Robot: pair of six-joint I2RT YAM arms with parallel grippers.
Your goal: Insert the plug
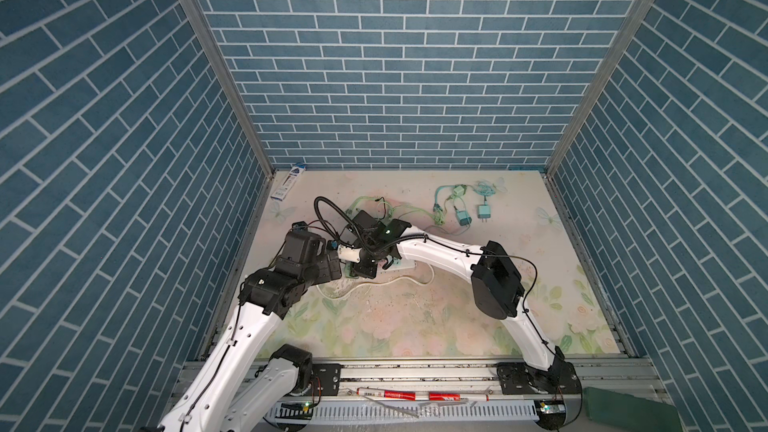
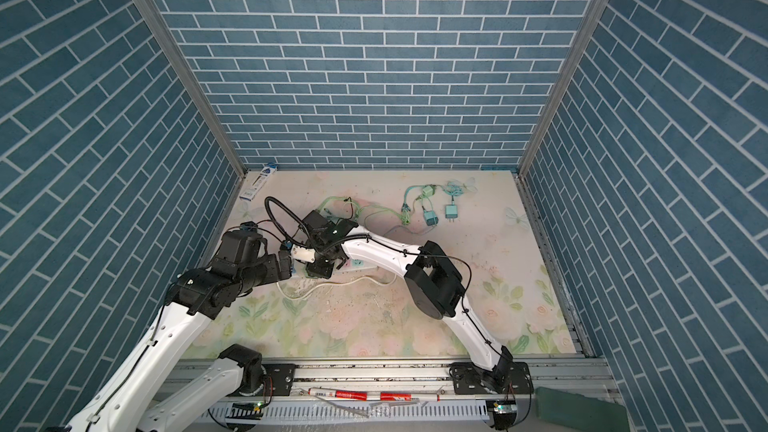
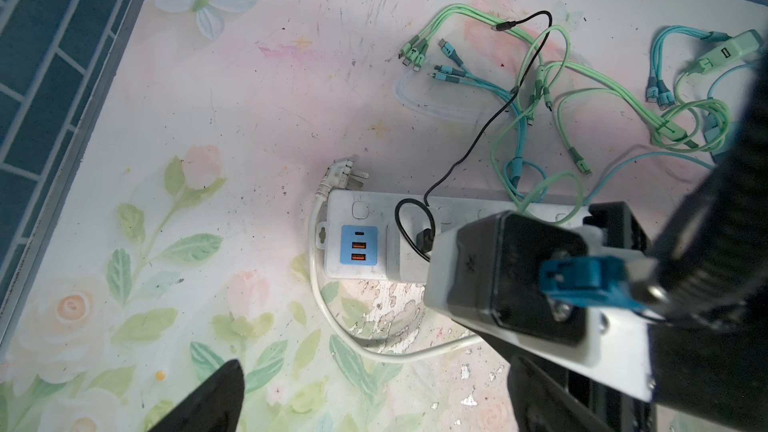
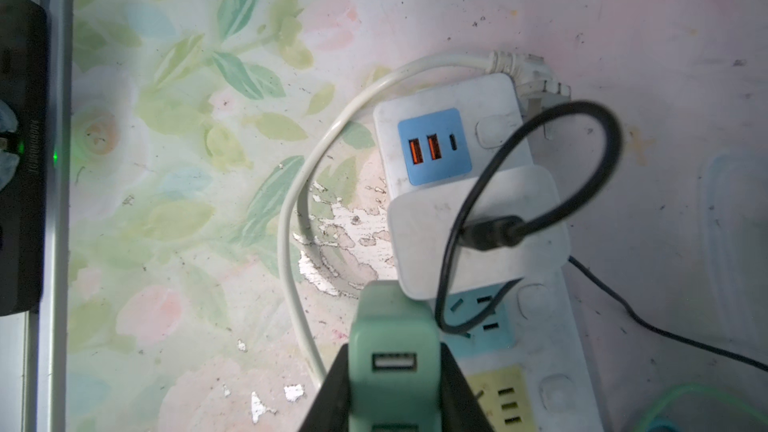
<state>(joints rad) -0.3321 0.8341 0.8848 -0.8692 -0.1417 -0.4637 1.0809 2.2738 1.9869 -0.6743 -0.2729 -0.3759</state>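
Hovering over the strip, the right claw is clamped on the green plug, just beside the seated white adapter. Grasp and carry look complete; alignment and push-in to a free socket remain. The left claw gapes wide, empty.

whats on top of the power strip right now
A white adapter sits on the power strip, a black cable plugged into it. The right gripper holds a green charger over the strip's edge. Its prongs and the socket under the adapter are hidden.
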